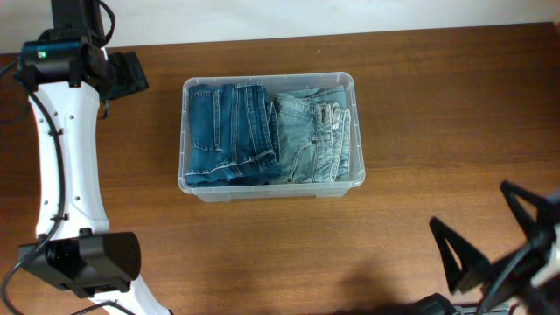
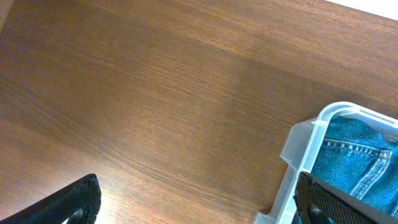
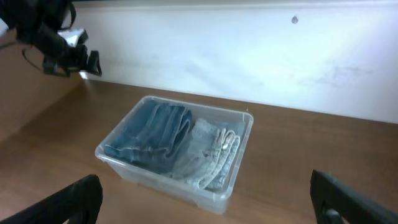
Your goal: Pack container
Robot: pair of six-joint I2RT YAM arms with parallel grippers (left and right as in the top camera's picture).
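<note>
A brown wooden table (image 1: 437,105) seen from above; at its far left stands a white robot arm (image 1: 61,149), and the left gripper (image 1: 129,74) hangs over bare wood near the table's back left, just beside the tub's corner but apart from it; its own camera shows both black fingers (image 2: 68,202) spread wide, grasping nothing.

At the table's centre sits the container (image 1: 269,191), a clear plastic tub, upright and uncovered; inside lie two folded pairs of jeans side by side, the dark blue jeans (image 1: 229,131) filling the left half, the pale blue jeans (image 1: 313,136) the right half, touching along the middle.

At the lower right, well apart from the tub, the right gripper (image 1: 468,203) hovers, fingers parted and empty, facing the tub.
</note>
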